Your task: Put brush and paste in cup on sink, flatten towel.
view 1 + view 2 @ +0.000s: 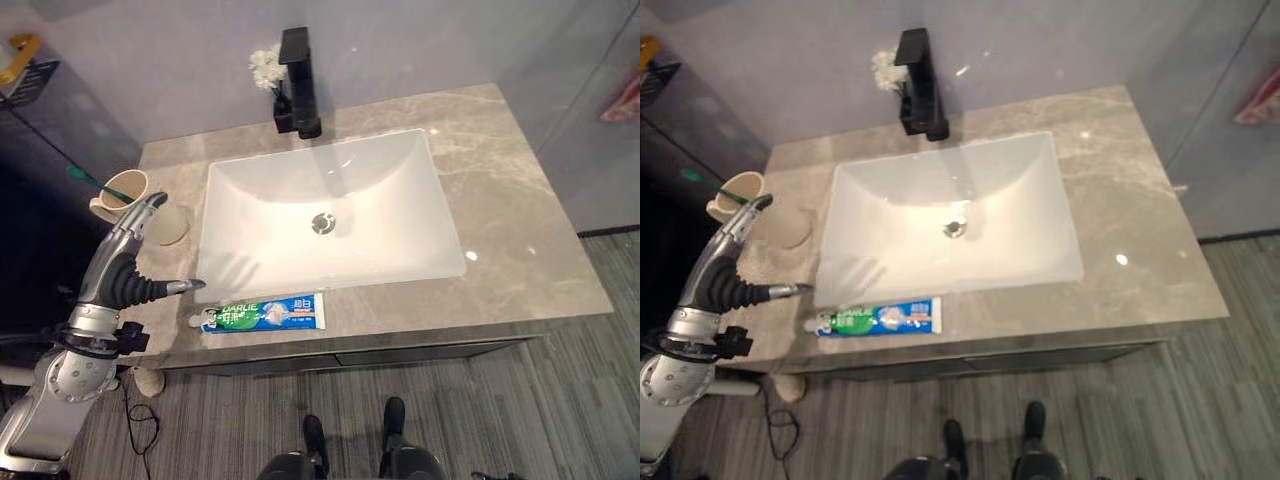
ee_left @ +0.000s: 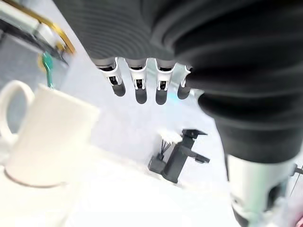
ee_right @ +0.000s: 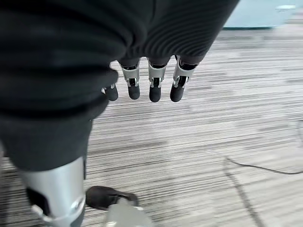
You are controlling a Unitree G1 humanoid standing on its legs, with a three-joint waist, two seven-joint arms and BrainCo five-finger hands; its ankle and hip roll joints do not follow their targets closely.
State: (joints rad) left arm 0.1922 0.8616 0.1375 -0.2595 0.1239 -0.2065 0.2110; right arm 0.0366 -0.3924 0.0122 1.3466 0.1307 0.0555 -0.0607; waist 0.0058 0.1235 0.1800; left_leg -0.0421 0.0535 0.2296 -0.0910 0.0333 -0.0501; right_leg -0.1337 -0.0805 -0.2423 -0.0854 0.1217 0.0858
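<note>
A cream cup (image 1: 125, 190) stands at the counter's left end with a green toothbrush (image 1: 88, 180) in it; the left wrist view shows the cup (image 2: 42, 142) and the brush (image 2: 47, 64) close by. The blue and green toothpaste (image 1: 265, 313) lies flat along the counter's front edge, below the basin. My left hand (image 1: 125, 255) hovers over the counter's left end, open, fingers pointing at the cup and thumb toward the basin. My right hand (image 3: 151, 85) hangs open over the floor, holding nothing.
A white basin (image 1: 400, 170) fills the middle of the grey marble counter (image 1: 520, 230). A black tap (image 1: 300, 85) and small white flowers (image 1: 265, 68) stand behind it. A shelf with a gold rail (image 1: 25, 60) hangs at the far left.
</note>
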